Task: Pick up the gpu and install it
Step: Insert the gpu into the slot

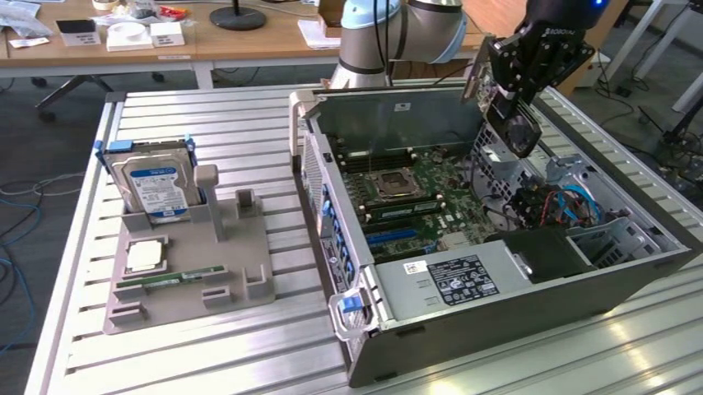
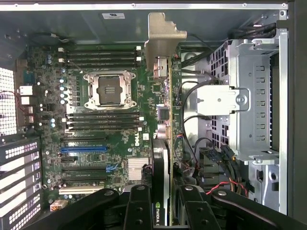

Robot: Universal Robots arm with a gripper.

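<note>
Exterior view: gripper (image 1: 514,89) is clenched on the gpu (image 1: 519,132). The card hangs tilted in the air over the far end of the open pc case (image 1: 528,304), toward the exterior view's right, and is lifted clear of the motherboard (image 1: 423,202). A bundle of blue and red cables (image 1: 562,206) sits just below the card's low end; can't tell if they touch. The silver-grey power supply (image 1: 467,280) fills the case's near end. On the exterior view's left, well apart from the case, a grey fixture tray (image 1: 236,271) sits on the slatted table (image 1: 220,115). It carries an upright hard drive (image 1: 154,188), a processor chip (image 1: 145,257) and a memory stick (image 1: 167,281). The arm is cut off at the frame's top edge.

Wrist view: the card is seen edge-on, with its silver bracket (image 2: 164,33) at the far end and black fingers (image 2: 139,211) pressed against both faces. On one side of it are the CPU socket (image 2: 109,88) and a blue slot (image 2: 84,149). On the other are a metal drive cage (image 2: 249,96) and loose wiring close by. The card's own edge hides the board beneath it, so I can't tell which slot it lines up with.
</note>
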